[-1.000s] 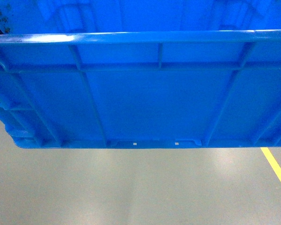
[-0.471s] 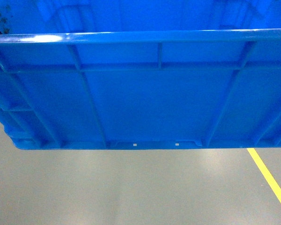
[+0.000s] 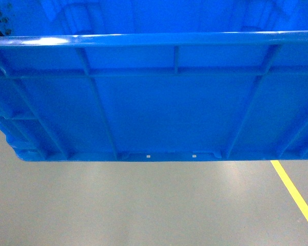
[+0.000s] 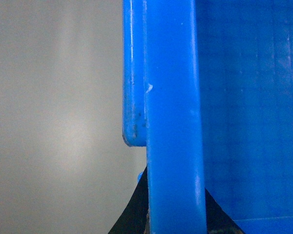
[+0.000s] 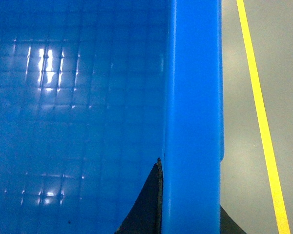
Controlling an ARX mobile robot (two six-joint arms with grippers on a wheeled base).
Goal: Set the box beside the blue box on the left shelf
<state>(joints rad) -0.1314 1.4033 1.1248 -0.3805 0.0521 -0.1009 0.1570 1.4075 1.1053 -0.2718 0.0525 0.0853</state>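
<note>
Blue plastic fills most of the head view: the box (image 3: 169, 102) hangs in front of us, its ribbed outer wall facing the camera, the thick rim band running across the top and two small slots along its bottom edge. It is up off the grey floor (image 3: 143, 205), which shows below it, and a yellow line (image 3: 295, 195) slants across the floor at the lower right. No shelf is in sight in any view.

From the left wrist we see the box's rim running up the middle of the picture, the gridded inside of the box to its right and the floor to its left. Our left hand (image 4: 173, 217) straddles this rim, one dark finger (image 4: 132, 214) on the outer side and one on the inner side, clamped on it.

From the right wrist the opposite rim runs upward, the gridded inside to its left, the floor and yellow line to its right. Our right hand (image 5: 188, 214) grips this rim the same way, a dark finger (image 5: 146, 204) pressed against the inner face.
</note>
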